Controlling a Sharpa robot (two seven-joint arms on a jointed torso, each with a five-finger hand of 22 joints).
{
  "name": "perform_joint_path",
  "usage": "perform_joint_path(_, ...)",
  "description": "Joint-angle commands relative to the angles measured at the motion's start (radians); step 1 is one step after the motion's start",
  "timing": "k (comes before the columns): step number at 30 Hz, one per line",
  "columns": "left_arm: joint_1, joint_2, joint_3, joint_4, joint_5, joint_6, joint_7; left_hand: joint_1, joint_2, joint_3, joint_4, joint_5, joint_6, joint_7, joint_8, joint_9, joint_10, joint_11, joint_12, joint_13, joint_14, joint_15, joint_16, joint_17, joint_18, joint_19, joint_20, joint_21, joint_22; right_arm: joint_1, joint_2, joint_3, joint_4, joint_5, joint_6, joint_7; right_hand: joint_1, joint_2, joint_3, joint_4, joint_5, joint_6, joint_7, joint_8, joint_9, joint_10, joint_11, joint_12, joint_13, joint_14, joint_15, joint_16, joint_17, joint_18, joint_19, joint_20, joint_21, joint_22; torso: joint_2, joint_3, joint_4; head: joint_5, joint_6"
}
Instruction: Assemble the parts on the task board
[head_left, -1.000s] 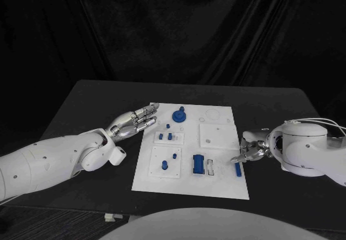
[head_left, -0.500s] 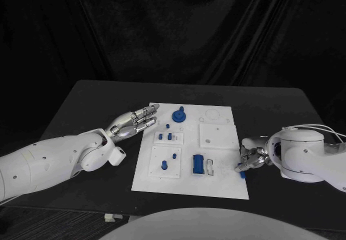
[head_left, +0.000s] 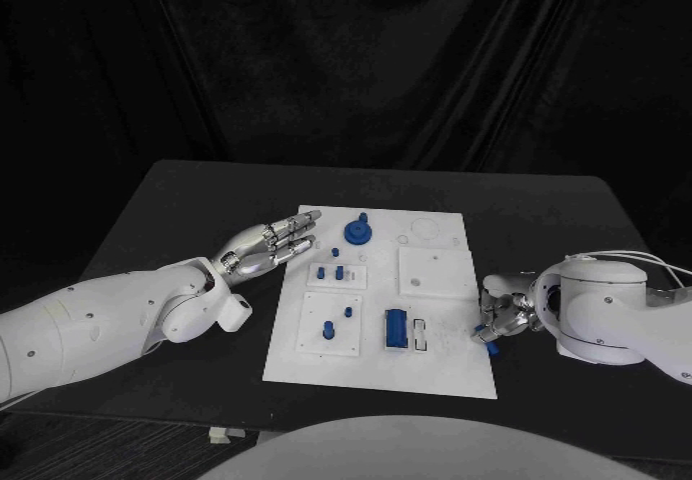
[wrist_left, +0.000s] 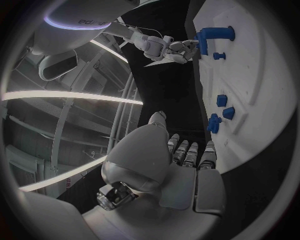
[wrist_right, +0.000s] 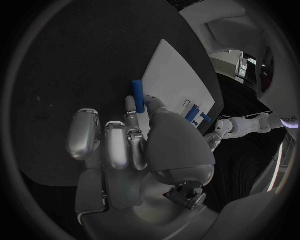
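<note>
The white task board (head_left: 433, 372) lies mid-table, and its edge also shows in the right wrist view (wrist_right: 169, 70). On it stand a blue round part with a peg (head_left: 356, 233), small blue pieces (head_left: 330, 270) and a blue block (head_left: 395, 328). My right hand (head_left: 500, 314) is at the board's right edge, thumb and a finger pinching one end of a blue bar (wrist_right: 137, 96) that reaches out past the fingertips. In the head view the bar (head_left: 488, 346) is partly hidden by that hand. My left hand (head_left: 268, 245) hovers open at the board's left edge, fingers spread, holding nothing.
The black table (head_left: 188, 200) runs wide around the board. In the left wrist view the board (wrist_left: 256, 75) carries the blue block (wrist_left: 215, 34) and small pieces (wrist_left: 222, 102), with my right hand (wrist_left: 165, 49) beyond it.
My right hand has shifted only slightly at the board's right edge, thumb and finger still closed on the blue bar. The left hand has barely shifted.
</note>
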Motion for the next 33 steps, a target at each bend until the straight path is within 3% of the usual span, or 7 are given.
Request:
perform_joint_path(1, -0.001, 0.002, 0.001, 0.001, 0.001, 0.020, 0.169, 0.011, 0.001, 0.008, -0.001, 0.004, 0.002, 0.008, 0.004, 0.001, 0.000, 0.010, 0.008, 0.001, 0.000, 0.007, -0.004, -0.001, 0.010, 0.000, 0.008, -0.003, 0.002, -0.016, 0.011, -0.010, 0.000, 0.017, -0.048, 0.005, -0.006, -0.006, 0.176, -0.147, 0.013, -0.010, 0.003, 0.005, 0.012, 0.102, 0.004, 0.003, 0.263, 0.043, 0.001, -0.004, -0.001, 0.009, -0.001, 0.007, -0.006, 0.158, 0.001, 0.0000, 0.0002, 0.001, 0.000)
perform_joint_path(2, -0.001, 0.002, 0.001, 0.001, 0.001, 0.020, 0.168, 0.011, 0.001, 0.008, -0.001, 0.004, 0.002, 0.008, 0.004, 0.001, 0.000, 0.010, 0.008, 0.001, 0.000, 0.007, -0.004, -0.001, 0.010, 0.000, 0.008, -0.003, 0.002, -0.017, 0.011, -0.010, 0.000, 0.017, -0.050, 0.005, -0.036, -0.018, 0.253, -0.170, -0.009, -0.009, 0.010, 0.009, 0.025, 0.102, 0.006, 0.003, 0.263, 0.043, 0.001, -0.004, 0.000, 0.008, -0.001, 0.011, -0.005, 0.158, 0.000, 0.0000, 0.0004, 0.002, 0.000)
perform_joint_path(4, -0.001, 0.002, 0.001, 0.001, 0.001, 0.021, 0.167, 0.012, 0.001, 0.009, -0.001, 0.005, 0.004, 0.010, 0.004, 0.001, 0.001, 0.011, 0.009, 0.001, 0.000, 0.008, -0.004, -0.001, 0.010, 0.000, 0.009, -0.003, 0.002, -0.017, 0.008, -0.010, 0.001, 0.017, -0.055, 0.005, -0.036, -0.018, 0.253, -0.170, -0.009, -0.009, 0.010, 0.009, 0.025, 0.102, 0.006, 0.003, 0.263, 0.043, 0.001, -0.004, 0.000, 0.008, -0.001, 0.011, -0.005, 0.158, 0.000, 0.0000, 0.0001, 0.003, 0.000)
perform_joint_path(7, -0.002, 0.002, 0.001, 0.001, 0.001, 0.022, 0.164, 0.012, 0.002, 0.010, -0.001, 0.005, 0.005, 0.013, 0.004, 0.002, 0.001, 0.013, 0.010, 0.001, 0.000, 0.008, -0.004, -0.001, 0.010, 0.000, 0.010, -0.003, 0.002, -0.017, 0.000, -0.010, 0.006, 0.017, -0.064, 0.005, -0.097, -0.041, 0.349, -0.202, -0.011, -0.013, 0.004, 0.019, 0.053, 0.102, 0.005, 0.003, 0.263, 0.044, 0.004, -0.003, 0.001, 0.009, -0.001, 0.010, -0.004, 0.158, 0.000, 0.0001, 0.0001, 0.005, 0.000)
perform_joint_path(14, -0.002, 0.003, 0.001, 0.000, 0.001, 0.027, 0.158, 0.015, 0.003, 0.014, -0.002, 0.005, 0.012, 0.027, 0.005, 0.002, 0.002, 0.013, 0.013, 0.002, 0.000, 0.011, -0.004, -0.001, 0.010, 0.001, 0.016, -0.003, 0.003, 0.001, -0.031, -0.009, 0.026, 0.037, -0.075, 0.003, -0.119, -0.045, 0.375, -0.209, 0.000, -0.013, 0.003, 0.024, 0.064, 0.102, 0.004, 0.003, 0.263, 0.044, 0.003, -0.001, 0.002, 0.009, 0.000, 0.010, -0.002, 0.159, 0.000, 0.0000, 0.0001, 0.005, 0.000)
perform_joint_path(22, -0.002, 0.005, 0.001, -0.001, 0.001, 0.028, 0.154, 0.016, 0.002, 0.015, -0.002, 0.005, 0.014, 0.031, 0.006, 0.002, 0.003, 0.013, 0.015, 0.002, 0.000, 0.011, -0.004, -0.001, 0.010, 0.001, 0.018, -0.003, 0.004, 0.079, -0.041, -0.009, 0.048, 0.205, -0.064, 0.002, -0.145, -0.045, 0.390, -0.208, -0.009, -0.019, 0.002, 0.024, 0.072, 0.102, 0.004, 0.003, 0.263, 0.049, 0.002, 0.011, 0.024, 0.008, 0.004, 0.009, 0.006, 0.161, 0.000, 0.0000, 0.0002, -0.002, 0.000)
perform_joint_path(33, -0.002, 0.007, 0.001, -0.001, 0.001, 0.033, 0.151, 0.016, 0.002, 0.016, -0.002, 0.006, 0.015, 0.034, 0.006, 0.003, 0.003, 0.012, 0.016, 0.002, 0.000, 0.012, -0.004, -0.001, 0.010, 0.002, 0.019, -0.002, 0.005, 0.089, 0.027, -0.009, 0.019, 0.466, -0.028, 0.006, -0.166, -0.037, 0.398, -0.203, -0.022, -0.020, 0.000, 0.027, 0.081, 0.102, 0.003, 0.003, 0.263, 0.051, 0.002, 0.015, 0.029, 0.007, 0.005, 0.008, 0.009, 0.161, 0.000, -0.0003, 0.0007, -0.004, 0.000)
